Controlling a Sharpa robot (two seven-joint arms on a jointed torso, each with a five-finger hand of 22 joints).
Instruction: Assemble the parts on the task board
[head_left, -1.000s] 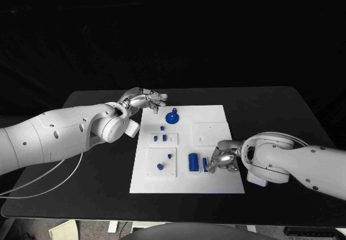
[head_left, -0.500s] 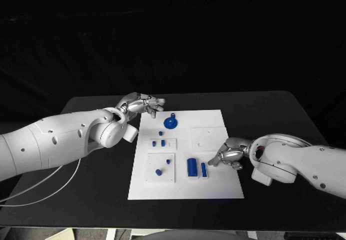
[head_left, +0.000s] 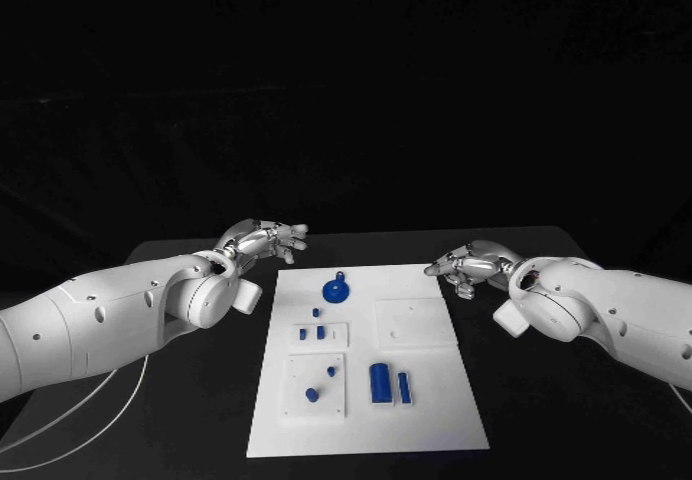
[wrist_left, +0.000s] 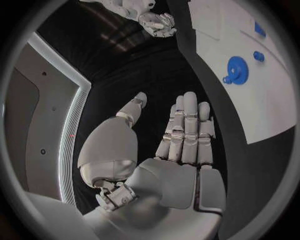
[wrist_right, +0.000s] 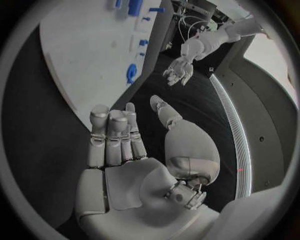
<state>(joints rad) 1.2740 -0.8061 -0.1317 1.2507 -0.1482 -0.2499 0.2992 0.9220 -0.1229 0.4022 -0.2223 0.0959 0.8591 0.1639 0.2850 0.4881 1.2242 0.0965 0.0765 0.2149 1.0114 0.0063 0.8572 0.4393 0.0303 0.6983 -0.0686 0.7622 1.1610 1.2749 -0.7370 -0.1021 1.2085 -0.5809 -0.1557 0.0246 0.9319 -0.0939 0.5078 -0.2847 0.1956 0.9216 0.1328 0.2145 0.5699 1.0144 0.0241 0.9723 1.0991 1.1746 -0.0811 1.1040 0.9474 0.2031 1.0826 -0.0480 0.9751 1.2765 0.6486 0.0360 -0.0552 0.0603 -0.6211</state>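
Left hand (head_left: 268, 241) hovers off the far left corner of the board (head_left: 433, 400), fingers straight and apart, holding nothing; right hand (head_left: 469, 266) mirrors it at the far right corner, also empty, fingers loosely spread. Both are still moving clear of the work, likely so the head camera sees the whole board. On it, the blue parts: a round one (head_left: 335, 291) toward the far end, small pegs (head_left: 312, 334) mid-board, two bars (head_left: 389, 383) nearer. The desk (head_left: 562, 400) carries it all. Tiny pegs are hard to make out; whether they are seated I cannot tell.
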